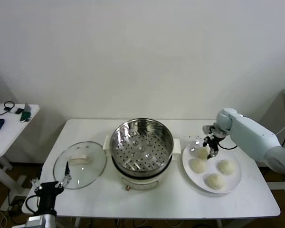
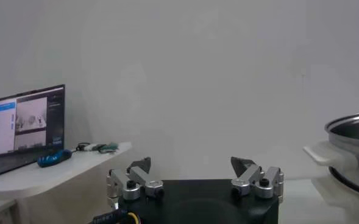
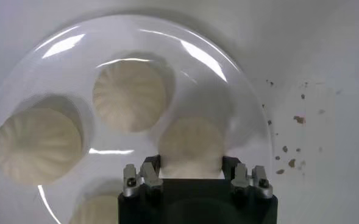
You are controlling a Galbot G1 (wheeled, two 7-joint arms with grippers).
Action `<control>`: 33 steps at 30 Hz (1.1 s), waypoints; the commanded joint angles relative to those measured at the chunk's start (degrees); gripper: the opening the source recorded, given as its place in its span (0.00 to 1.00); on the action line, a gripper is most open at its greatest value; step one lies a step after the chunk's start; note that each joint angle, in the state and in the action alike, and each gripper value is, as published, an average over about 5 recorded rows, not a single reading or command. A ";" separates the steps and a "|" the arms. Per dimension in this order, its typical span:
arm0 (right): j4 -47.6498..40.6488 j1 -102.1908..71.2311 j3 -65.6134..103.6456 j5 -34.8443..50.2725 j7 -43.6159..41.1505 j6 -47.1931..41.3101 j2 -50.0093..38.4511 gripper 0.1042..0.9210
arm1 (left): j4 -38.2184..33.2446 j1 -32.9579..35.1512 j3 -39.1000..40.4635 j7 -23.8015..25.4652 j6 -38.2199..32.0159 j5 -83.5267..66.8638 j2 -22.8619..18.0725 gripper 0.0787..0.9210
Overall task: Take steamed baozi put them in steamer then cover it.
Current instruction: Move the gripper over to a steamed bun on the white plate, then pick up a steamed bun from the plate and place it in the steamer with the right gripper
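Right wrist view: we see our right claw [image 3: 191,167] clenched around a cream-white round dough bun [image 3: 190,146] on the flat white plate [image 3: 252,115]; left claw [image 1: 51,183] released, near-left.

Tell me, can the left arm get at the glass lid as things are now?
Probably yes. The left hand is open and hangs at the table's near edge, right beside the glass lid. The lid lies flat on the table, its handle is uncovered, and nothing stands between them.
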 commanded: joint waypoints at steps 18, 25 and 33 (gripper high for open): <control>17.89 42.63 -29.75 11.30 -4.15 16.44 7.66 0.67 | -1.40 1.23 -0.07 -0.26 0.21 -1.30 0.32 0.88; 28.59 43.29 -28.45 7.76 -3.28 18.81 12.65 0.67 | -1.29 1.66 0.11 -0.90 0.65 -1.49 0.68 0.88; 31.30 35.98 -25.27 -2.98 -1.91 22.33 19.79 0.68 | -1.10 2.11 0.18 -0.87 0.72 -1.57 0.99 0.88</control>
